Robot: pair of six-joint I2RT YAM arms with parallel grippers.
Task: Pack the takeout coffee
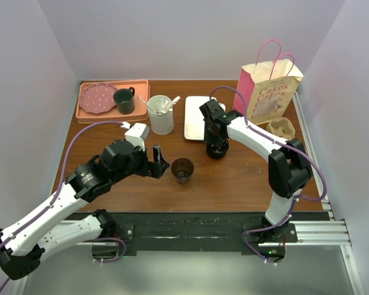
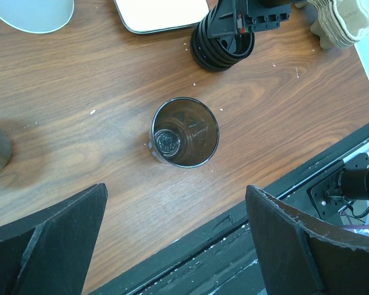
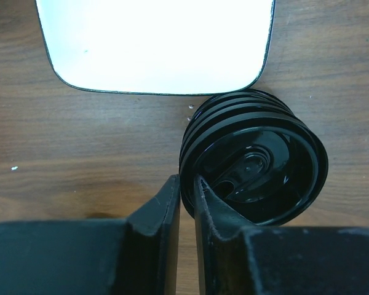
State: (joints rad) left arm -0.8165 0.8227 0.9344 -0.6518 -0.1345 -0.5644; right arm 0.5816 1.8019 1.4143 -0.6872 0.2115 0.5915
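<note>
The right gripper has its jaws drawn in to a thin slit on the rim of the top lid. One finger sits inside the rim and the other outside, so it reads as a pinch on that lid rather than on the whole lid stack beneath it. The stack stands on the table, just in front of the white tray. From there the cup lies to the robot's left and a little nearer the bases, apart from the stack, with bare wood between them. It stands upright with its open mouth up and its long axis vertical, so a lid would have to arrive flat and come down from above. The left gripper is the nearer tool to the cup. Its fingers are spread wide and empty, hanging above and to the left of the cup without touching it, probably ready to steady it. The paper bag and the pulp carrier wait at the far right, beyond the right arm.
</note>
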